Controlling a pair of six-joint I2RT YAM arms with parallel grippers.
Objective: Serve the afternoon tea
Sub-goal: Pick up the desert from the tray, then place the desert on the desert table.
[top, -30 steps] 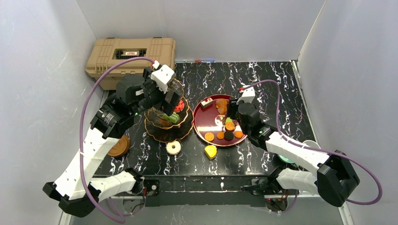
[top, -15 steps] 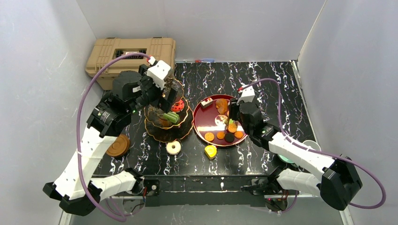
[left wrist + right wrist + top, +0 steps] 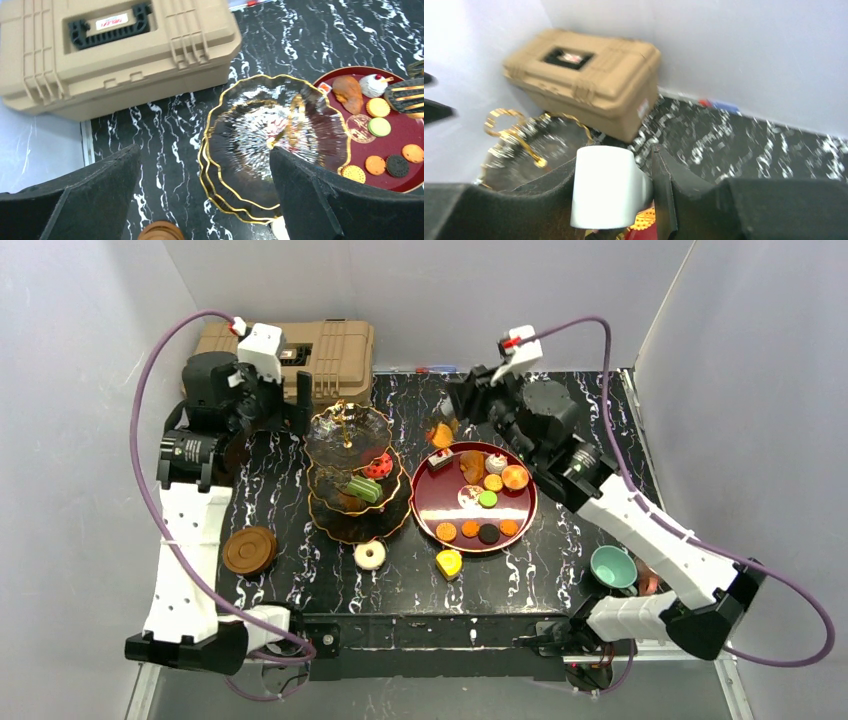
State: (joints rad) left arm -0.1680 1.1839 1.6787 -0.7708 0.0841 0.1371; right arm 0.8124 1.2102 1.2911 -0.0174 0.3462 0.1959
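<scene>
- Top external view: the dark marbled worktop carries a tan case at the back left. The three-tier stand and a red tray of sweets sit side by side.
- Left gripper hangs between the case and the stand, jaws spread wide, holding nothing.
- Right gripper hovers just behind the tray, near the stand's top tier, clamped on a small white sweet.
- Likely step: loading the stand. The next move calls for lowering the sweet onto the bare top tier, clear of the gold handle, then releasing it.
</scene>
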